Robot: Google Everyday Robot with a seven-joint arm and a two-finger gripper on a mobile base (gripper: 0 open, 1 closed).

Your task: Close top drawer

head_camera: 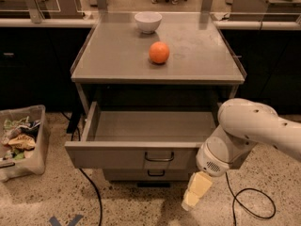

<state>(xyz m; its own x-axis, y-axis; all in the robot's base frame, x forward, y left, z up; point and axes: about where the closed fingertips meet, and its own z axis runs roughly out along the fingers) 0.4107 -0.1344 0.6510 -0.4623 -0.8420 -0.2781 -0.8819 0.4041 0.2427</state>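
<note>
In the camera view the top drawer (150, 126) stands pulled well out beneath the cabinet top (117, 55), and you are already pushing it shut. Next, keep pushing the right end of the front panel (108, 158) inward. The gripper hangs over the floor (141, 206), holding nothing and seemingly touching the drawer front; you cannot tell whether it is parted or together.

Grey top drawer (108, 157), dark handle (159, 158). Grey counter (117, 60), orange fruit (159, 52), white bowl (148, 21). Cream-yellow claw (192, 199) below drawer's right front, over speckled beige floor (131, 206).
</note>
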